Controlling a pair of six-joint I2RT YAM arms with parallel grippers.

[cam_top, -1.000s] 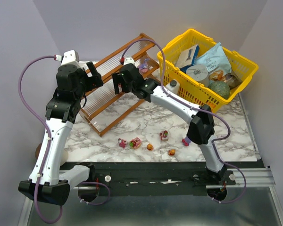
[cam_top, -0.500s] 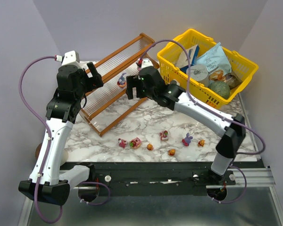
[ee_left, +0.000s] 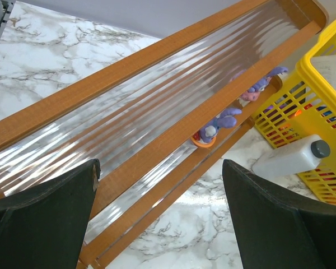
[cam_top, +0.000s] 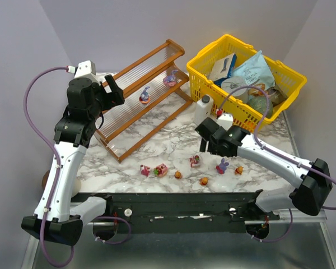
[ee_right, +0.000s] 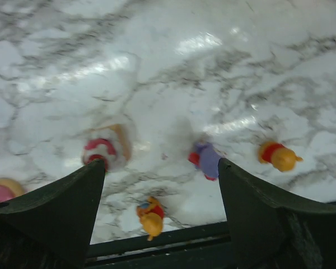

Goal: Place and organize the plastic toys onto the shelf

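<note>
Currently the shelf (cam_top: 130, 110) holds 2 purple toys (cam_top: 144, 96).

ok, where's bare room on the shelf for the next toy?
Shelf: top tier bare; lower down, free left of the two purple toys. Table open between shelf and toy row, which is crowded.

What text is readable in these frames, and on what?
Nothing reads cleanly.
Blue snack bag in the yellow basket: white lettering, too small to read.
Round white pack beside it: print too small to read.
White bottle: no label shows.
On the plastic toys and the shelf: no text.
</note>
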